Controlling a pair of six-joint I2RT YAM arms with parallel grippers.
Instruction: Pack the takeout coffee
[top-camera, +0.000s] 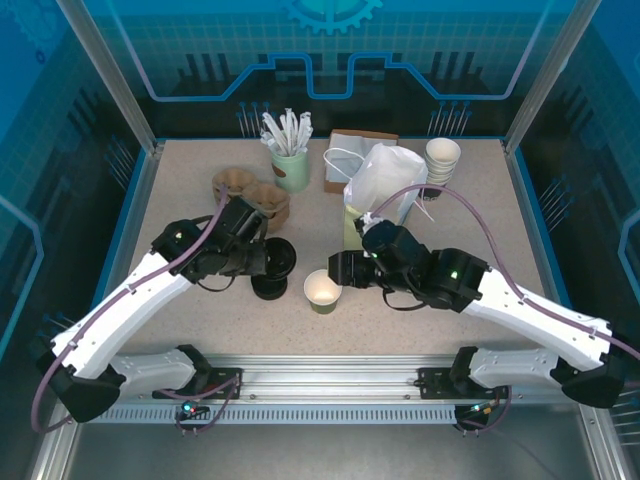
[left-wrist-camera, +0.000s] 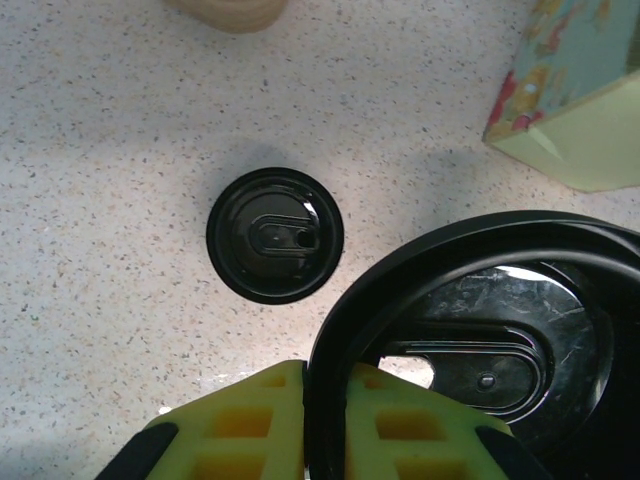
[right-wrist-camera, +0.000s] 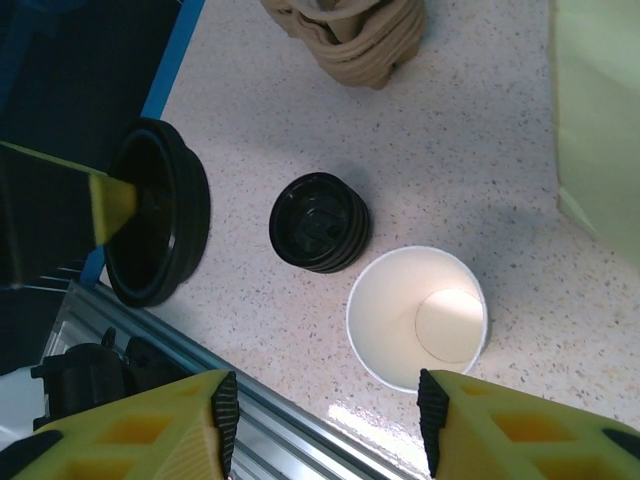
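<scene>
Left hand (left-wrist-camera: 325, 415) pinches 1 black lid (left-wrist-camera: 480, 300) by its rim. Right hand (right-wrist-camera: 328, 415), spread, hangs near 1 empty, lidless paper cup (right-wrist-camera: 418, 318) beside stacked lids (right-wrist-camera: 318, 222).

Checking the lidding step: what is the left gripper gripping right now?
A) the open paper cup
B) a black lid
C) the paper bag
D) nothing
B: the left gripper pinches the rim of a black lid, while the paper cup stands lidless.
</scene>
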